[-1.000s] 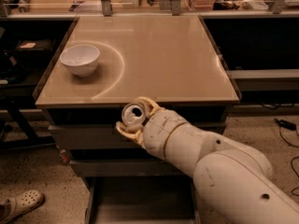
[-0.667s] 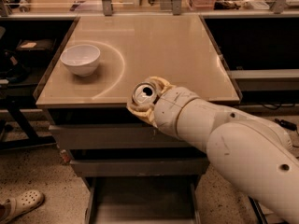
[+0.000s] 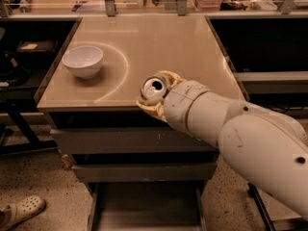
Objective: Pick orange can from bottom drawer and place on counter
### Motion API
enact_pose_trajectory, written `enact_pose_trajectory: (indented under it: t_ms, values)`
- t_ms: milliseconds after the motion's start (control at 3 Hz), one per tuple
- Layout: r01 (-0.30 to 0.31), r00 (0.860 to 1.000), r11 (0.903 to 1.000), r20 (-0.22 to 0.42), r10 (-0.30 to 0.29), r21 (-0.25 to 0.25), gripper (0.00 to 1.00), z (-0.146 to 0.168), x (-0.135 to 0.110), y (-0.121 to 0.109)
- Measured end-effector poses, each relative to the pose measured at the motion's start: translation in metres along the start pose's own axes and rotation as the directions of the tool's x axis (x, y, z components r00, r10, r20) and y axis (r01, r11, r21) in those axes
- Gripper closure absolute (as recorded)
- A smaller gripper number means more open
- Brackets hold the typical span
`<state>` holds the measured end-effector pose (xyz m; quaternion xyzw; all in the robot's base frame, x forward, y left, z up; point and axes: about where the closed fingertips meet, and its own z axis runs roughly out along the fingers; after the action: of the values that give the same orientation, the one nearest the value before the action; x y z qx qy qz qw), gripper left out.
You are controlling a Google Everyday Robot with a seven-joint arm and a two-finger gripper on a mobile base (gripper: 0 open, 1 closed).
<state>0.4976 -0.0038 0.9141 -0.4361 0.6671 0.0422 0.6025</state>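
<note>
Beige counter | claw at its front edge clamps orange can, body hidden | bottom drawer cut off

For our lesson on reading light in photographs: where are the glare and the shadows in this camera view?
Camera view: warm light, a pale sheen on the glossy counter, a soft shadow beside the white bowl. Camera view: the gripper, shut on the orange can at the counter's front edge, is well lit, the can's silver top glinting; the bottom drawer lies in dim shade.
</note>
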Motion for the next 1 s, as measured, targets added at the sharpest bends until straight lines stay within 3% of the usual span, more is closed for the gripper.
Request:
enact_pose_trajectory:
  t_ms: [667,1000]
  values:
    - [-0.081,0.996,0.9966,-0.023,0.081,-0.016,1.0,0.017,-0.003,-0.068]
    - [-0.11,0.992,0.9911,-0.071,0.105,-0.075,1.0,0.04,0.005,-0.088]
